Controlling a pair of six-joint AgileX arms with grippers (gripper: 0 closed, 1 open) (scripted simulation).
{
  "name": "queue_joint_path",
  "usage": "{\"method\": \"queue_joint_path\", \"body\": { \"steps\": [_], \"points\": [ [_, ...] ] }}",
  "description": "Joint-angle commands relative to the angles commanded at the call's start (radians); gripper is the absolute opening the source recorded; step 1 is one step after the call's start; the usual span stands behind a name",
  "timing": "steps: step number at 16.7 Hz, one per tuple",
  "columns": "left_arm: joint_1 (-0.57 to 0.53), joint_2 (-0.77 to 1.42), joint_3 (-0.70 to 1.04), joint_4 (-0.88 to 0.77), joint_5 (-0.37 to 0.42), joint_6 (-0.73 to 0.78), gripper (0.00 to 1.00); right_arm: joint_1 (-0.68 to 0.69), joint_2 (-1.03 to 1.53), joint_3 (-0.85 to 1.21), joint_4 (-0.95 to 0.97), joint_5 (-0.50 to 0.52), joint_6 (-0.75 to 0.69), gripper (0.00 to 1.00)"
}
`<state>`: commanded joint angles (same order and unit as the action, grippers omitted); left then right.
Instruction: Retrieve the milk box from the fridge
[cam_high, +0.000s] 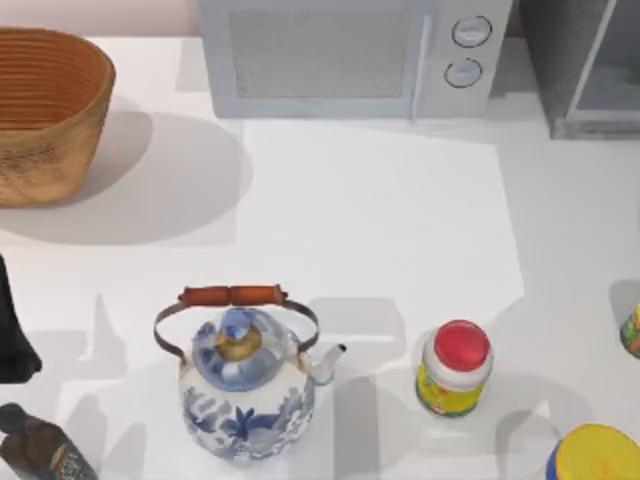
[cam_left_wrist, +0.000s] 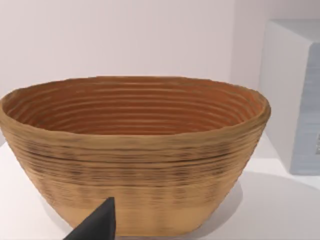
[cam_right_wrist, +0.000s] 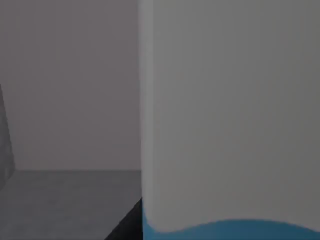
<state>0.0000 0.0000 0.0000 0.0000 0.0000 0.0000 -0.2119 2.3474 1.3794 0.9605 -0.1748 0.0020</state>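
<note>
Right gripper's fingertip (cam_right_wrist: 127, 225) hard beside milk box (cam_right_wrist: 230, 115).

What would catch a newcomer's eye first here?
The blue-and-white teapot stands near the table's front, the red-capped jar to its right. A woven basket sits at back left beside the microwave. The right wrist view has the milk box close up.

You've got a ribbed woven basket (cam_left_wrist: 135, 150) standing upright on the white tabletop (cam_left_wrist: 280, 210), its inside empty. A pale box-shaped appliance (cam_left_wrist: 295, 95) sits just beside it, not touching. One dark fingertip (cam_left_wrist: 97, 224) of the left gripper shows in front of the basket wall.
</note>
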Motion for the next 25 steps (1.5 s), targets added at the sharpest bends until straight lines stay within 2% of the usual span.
{"method": "queue_joint_path", "body": {
  "steps": [8,18,25],
  "points": [
    [0.0,0.0,0.0,0.0,0.0,0.0,1.0,0.0,0.0,0.0,0.0,0.0,0.0,0.02],
    [0.0,0.0,0.0,0.0,0.0,0.0,1.0,-0.004,-0.006,0.001,-0.004,0.0,0.001,0.0],
    [0.0,0.0,0.0,0.0,0.0,0.0,1.0,-0.003,-0.113,0.031,-0.145,-0.002,0.003,0.0]
  ]
}}
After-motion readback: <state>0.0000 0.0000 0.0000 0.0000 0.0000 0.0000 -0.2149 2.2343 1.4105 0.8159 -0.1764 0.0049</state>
